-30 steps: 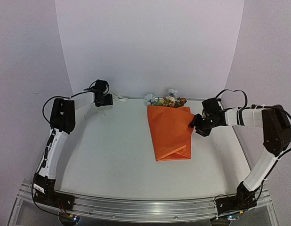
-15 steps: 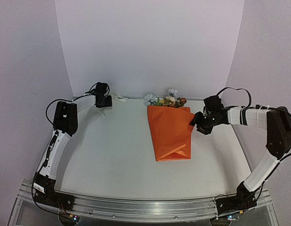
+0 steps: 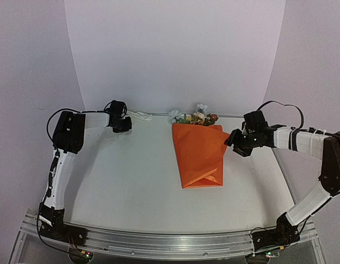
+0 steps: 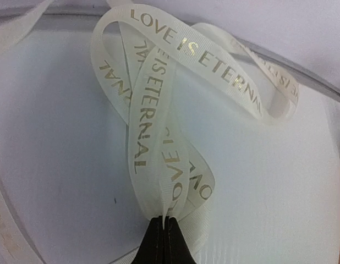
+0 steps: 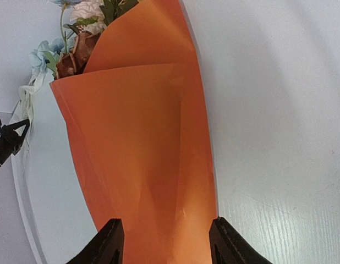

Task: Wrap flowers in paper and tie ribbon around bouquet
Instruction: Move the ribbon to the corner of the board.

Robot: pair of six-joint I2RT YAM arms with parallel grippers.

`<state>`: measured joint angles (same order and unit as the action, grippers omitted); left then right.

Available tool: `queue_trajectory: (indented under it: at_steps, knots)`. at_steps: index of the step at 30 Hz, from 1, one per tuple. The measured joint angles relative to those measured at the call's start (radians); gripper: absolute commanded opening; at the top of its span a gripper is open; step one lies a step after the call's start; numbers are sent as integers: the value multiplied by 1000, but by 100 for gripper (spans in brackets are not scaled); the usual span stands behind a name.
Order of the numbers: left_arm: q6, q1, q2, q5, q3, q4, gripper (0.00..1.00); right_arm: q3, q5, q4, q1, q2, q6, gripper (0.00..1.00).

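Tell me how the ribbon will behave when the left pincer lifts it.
Probably floppy: the ribbon lies in loose loops, so it should dangle from the shut left pincer. Likely very light, being thin and narrow. Its smooth sheen suggests it may slip if pinched weakly.

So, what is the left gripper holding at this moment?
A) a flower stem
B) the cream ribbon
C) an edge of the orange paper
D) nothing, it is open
B: in the left wrist view the left gripper is closed on a fold of the cream ribbon, and the loops of the ribbon, with printed words on them, spread out above the fingertips.
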<state>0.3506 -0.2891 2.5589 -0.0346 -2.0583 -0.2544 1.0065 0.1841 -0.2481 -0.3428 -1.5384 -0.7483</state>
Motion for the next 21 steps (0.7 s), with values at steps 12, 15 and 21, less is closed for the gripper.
queue_trajectory:
  at_steps: [12, 15, 21]
  knots:
    - [202, -176, -514, -139, 787, 116, 0, -56, -21, -6, -68, 81, 12, 56]
    - [254, -280, -667, -166, 980, 138, 0, -56, -34, -8, -128, 81, 16, 56]
    - [316, -459, -919, -221, 1154, 133, 0, -6, -62, -29, -272, 60, 29, 57]
